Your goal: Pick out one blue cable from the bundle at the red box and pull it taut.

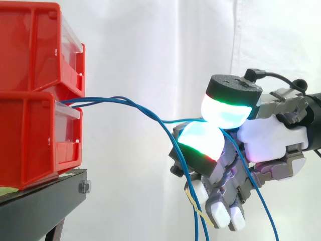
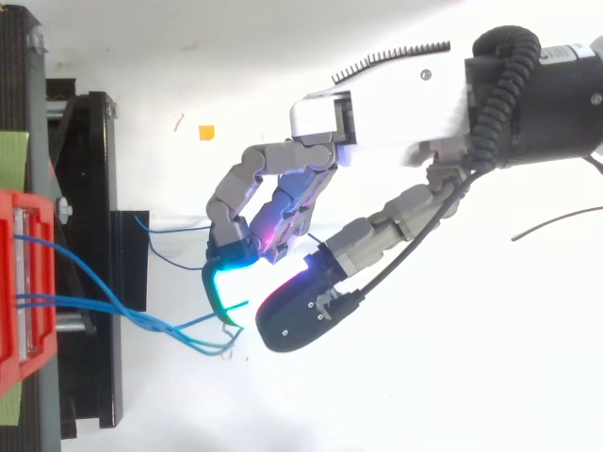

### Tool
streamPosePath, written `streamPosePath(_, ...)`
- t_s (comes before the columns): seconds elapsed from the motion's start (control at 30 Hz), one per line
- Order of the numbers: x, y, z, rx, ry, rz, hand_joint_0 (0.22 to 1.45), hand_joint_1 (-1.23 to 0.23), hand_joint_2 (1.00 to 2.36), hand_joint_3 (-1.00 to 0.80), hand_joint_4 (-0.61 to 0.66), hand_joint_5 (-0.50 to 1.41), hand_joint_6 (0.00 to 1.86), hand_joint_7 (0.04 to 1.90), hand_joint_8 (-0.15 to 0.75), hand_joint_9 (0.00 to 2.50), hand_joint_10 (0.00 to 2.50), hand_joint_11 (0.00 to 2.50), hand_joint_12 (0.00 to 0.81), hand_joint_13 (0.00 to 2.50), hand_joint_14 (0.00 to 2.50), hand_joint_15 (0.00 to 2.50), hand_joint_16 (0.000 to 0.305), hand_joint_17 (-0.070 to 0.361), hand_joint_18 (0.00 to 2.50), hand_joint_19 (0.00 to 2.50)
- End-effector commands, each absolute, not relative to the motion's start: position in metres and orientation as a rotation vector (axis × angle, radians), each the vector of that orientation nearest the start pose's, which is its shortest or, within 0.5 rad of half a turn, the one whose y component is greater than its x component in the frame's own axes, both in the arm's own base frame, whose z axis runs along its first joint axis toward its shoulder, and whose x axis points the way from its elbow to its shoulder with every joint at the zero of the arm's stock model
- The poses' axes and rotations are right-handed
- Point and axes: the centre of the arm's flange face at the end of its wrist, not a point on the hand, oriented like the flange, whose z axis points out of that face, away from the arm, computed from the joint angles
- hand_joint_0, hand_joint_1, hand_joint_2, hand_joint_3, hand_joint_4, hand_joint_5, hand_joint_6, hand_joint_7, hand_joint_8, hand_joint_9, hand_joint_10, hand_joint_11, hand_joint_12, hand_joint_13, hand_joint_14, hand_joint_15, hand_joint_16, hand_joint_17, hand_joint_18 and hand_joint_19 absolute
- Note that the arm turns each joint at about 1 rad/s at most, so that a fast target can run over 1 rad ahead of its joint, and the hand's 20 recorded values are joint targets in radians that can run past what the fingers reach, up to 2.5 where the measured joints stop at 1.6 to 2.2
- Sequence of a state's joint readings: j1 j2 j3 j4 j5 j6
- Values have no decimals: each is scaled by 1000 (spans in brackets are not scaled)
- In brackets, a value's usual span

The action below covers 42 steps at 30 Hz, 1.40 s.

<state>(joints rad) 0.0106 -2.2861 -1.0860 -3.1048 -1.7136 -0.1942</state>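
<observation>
Several thin blue cables (image 1: pixel 125 103) leave the gap between two stacked red bins (image 1: pixel 30 55) at the left and run right in a loose twist. One blue cable (image 1: pixel 183 120) runs nearly level into the spot where two glowing fingertips (image 1: pixel 228 110) meet. My hand (image 1: pixel 271 140) comes in from the right with fingers curled and seems to pinch that cable. The other cables droop past the hand and hang down. From above, the cables (image 2: pixel 104 292) reach from the red box (image 2: pixel 11 282) to the curled fingertips of my hand (image 2: pixel 396 104).
The bins stand on a black stand (image 1: pixel 45 196) whose edge is just left of the hand. A small yellow tag (image 1: pixel 193 201) hangs on one drooping cable. Two short cable ends (image 2: pixel 155 231) stick out near the stand. A white curtain hangs behind.
</observation>
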Motion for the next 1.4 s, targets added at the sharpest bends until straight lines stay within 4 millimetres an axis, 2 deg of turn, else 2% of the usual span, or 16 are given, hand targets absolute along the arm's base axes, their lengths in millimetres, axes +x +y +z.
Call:
streamPosePath(0.0, 738, -113, 275, 1132, 1547, 1102, 639, -919, 1040, 6, -328, -64, 890, 1123, 237, 783, 5, 153, 379, 784, 10, 319, 53, 120, 720, 486)
streamPosePath(0.43, 742, -107, 274, 1128, 1518, 1102, 630, -917, 1086, 2, -323, -60, 890, 1107, 249, 882, 8, 238, 382, 818, 11, 346, 54, 122, 729, 484)
streamPosePath(0.5, 741, -105, 268, 1124, 1520, 1106, 630, -918, 1089, -4, -320, -60, 888, 1115, 249, 887, 7, 236, 384, 823, 11, 347, 54, 122, 731, 474)
streamPosePath(0.6, 732, -104, 241, 1138, 1525, 1108, 624, -917, 1108, -5, -318, -59, 888, 1115, 250, 902, 8, 254, 384, 832, 12, 359, 54, 122, 735, 474)
streamPosePath(0.67, 732, -104, 234, 1117, 1500, 1123, 623, -918, 1116, -8, -313, -59, 888, 1120, 248, 910, 8, 253, 385, 843, 12, 362, 54, 123, 736, 479)
streamPosePath(0.8, 741, -104, 237, 1047, 1424, 1156, 622, -920, 1124, -5, -318, -58, 887, 1117, 247, 935, 8, 275, 382, 855, 14, 377, 54, 123, 736, 473)
streamPosePath(1.2, 740, -105, 237, 1059, 1419, 1223, 616, -920, 1151, -9, -321, -56, 887, 1109, 248, 992, 9, 303, 382, 877, 14, 401, 54, 121, 745, 476)
streamPosePath(1.37, 739, -111, 238, 1098, 1403, 1276, 591, -913, 1240, -24, -325, -53, 885, 1116, 247, 1009, 9, 308, 391, 785, 12, 404, 52, 116, 574, 461)
